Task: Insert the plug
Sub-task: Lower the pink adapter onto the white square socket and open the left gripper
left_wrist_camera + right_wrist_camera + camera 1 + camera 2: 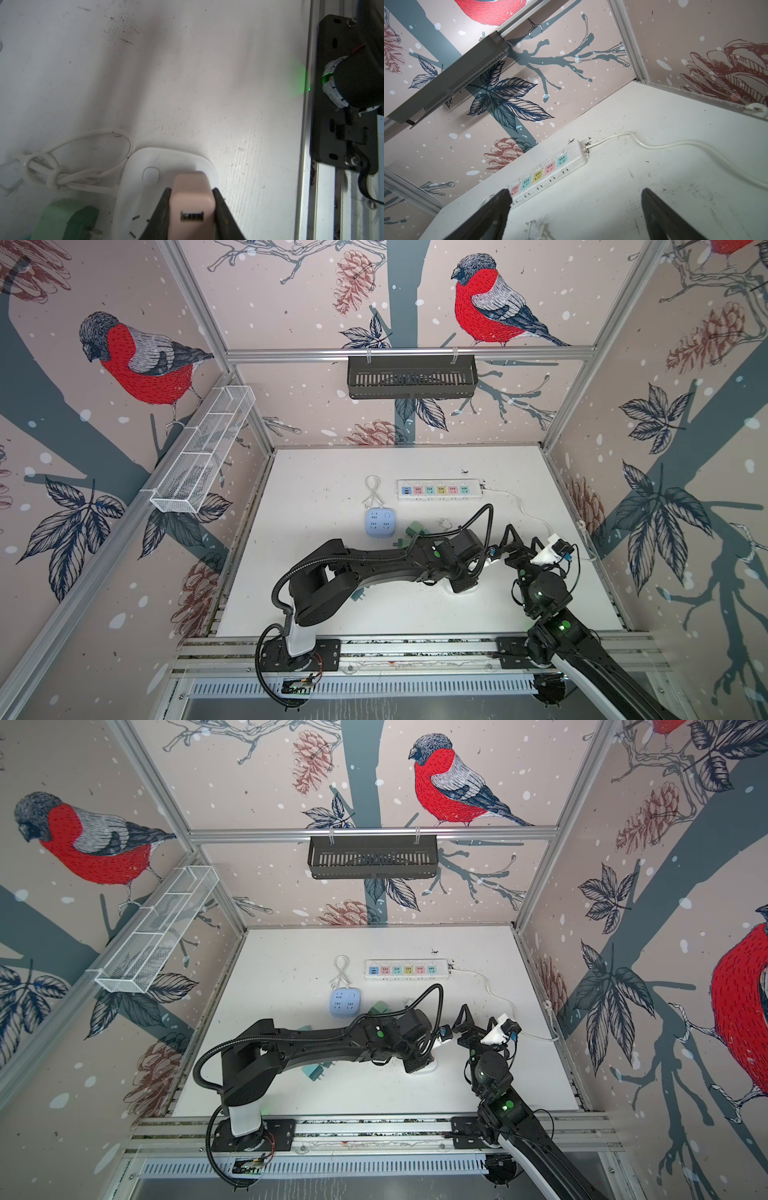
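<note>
My left gripper (192, 190) is shut on a pale pink plug (192, 207) with a USB port on its near face. The plug stands over the face of a white square socket block (166, 162); its prongs are hidden, so I cannot tell whether they are in the slots. In both top views the left arm reaches across to the right, and its wrist covers this block (431, 1065). My right gripper (575, 199) is open and empty, raised above the table (521, 541), just right of the left wrist.
A white power strip (438, 489) with coloured outlets lies at the back, its cord trailing right. A blue socket cube (379, 522) sits left of centre. Green plugs (413, 529), a teal plug (358, 594) and a white plug (537, 230) lie loose. A knotted white cord (72, 166) lies beside the white block.
</note>
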Controlling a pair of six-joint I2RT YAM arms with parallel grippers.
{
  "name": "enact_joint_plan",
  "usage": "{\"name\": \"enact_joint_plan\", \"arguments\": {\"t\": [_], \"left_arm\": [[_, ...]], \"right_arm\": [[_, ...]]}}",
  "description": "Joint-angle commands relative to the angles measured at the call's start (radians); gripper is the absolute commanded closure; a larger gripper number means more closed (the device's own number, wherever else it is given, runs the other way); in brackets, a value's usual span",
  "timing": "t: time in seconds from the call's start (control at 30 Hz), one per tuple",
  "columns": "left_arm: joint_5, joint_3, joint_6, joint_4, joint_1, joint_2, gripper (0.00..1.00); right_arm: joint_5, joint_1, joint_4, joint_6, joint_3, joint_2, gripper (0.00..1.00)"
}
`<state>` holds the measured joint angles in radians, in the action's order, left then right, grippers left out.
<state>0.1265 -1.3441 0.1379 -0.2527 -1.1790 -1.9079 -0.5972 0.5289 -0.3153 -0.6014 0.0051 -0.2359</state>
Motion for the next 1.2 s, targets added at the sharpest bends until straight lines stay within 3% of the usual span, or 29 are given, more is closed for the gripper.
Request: {"name": "enact_joint_plan", "arguments": {"t": [0.0,1.17], "left_arm": [[-0.015,-0.014,0.006,-0.040,-0.001,-0.011,1.00],[-0.084,-0.013,0.026,-0.099,-0.001,-0.059,1.00]], "right_arm": [[0.012,-0.003,-0.009,-0.009,-0.056,0.001,0.02],[0.031,-0.019,-0.004,-0.015,-0.054,0.004,0.02]]}}
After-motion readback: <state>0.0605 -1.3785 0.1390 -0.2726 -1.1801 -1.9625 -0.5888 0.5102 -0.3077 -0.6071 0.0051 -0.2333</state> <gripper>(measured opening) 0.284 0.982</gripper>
